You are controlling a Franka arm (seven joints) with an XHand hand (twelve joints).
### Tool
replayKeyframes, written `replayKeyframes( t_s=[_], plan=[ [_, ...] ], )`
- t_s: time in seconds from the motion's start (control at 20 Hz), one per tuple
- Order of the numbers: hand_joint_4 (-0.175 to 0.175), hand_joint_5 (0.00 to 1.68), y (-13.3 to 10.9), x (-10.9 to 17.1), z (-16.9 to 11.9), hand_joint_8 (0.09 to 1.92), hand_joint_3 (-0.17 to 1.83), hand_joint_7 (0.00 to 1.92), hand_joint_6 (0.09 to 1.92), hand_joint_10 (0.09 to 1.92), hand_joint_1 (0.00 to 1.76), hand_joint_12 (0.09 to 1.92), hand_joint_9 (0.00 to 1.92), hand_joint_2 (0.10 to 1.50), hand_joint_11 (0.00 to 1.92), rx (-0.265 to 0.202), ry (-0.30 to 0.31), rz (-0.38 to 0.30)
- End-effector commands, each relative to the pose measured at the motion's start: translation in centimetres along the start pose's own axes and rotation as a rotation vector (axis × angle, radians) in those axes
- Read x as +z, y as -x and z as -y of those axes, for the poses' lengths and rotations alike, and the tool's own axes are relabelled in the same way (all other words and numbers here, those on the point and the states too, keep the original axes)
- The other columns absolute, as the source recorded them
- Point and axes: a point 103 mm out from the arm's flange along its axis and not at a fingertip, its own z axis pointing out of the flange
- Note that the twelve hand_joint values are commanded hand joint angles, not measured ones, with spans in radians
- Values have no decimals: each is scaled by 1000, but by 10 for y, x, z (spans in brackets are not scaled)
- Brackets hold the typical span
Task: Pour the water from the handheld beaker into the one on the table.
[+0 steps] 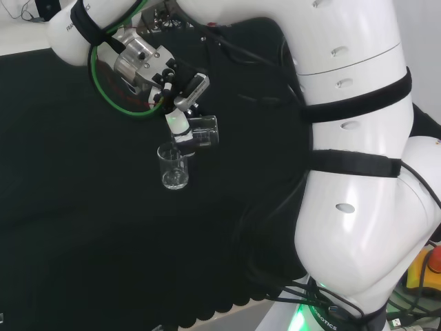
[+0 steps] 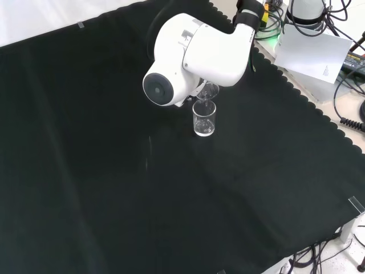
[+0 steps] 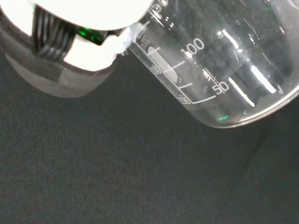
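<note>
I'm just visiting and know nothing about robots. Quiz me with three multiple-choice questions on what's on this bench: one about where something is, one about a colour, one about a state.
1. In the head view, where is the held beaker relative to the standing beaker?
A. Above it and to the right
B. Far off at the left edge of the cloth
C. Lying on the cloth below it

2. What colour is the cloth covering the bench?
A. White
B. Black
C. Red

3. How is the held beaker positioned?
A. Upright on the cloth
C. Upside down inside the other beaker
B. Tipped on its side in the hand

Answers:
1 A: the head view shows it just up and right of the standing beaker, mouth toward it.
2 B: the front view shows black cloth all round.
3 B: head and wrist views show it tilted off the cloth.
</note>
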Motion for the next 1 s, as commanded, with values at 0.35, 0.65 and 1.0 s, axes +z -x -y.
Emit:
replayKeyframes(
  t_s=[0.35,0.65,1.0],
  plan=[
    [-129,1408,3,-4,16,286,-175,1741,275,87,1212,481,1893,1041,1555,-5,49,-4],
    [-127,1407,14,13,23,287,-175,1739,277,87,1212,480,1893,1041,1554,-13,129,-28],
    [-109,1402,28,34,27,293,-175,1735,289,87,1207,479,1892,1042,1556,-35,223,-76]
  ],
)
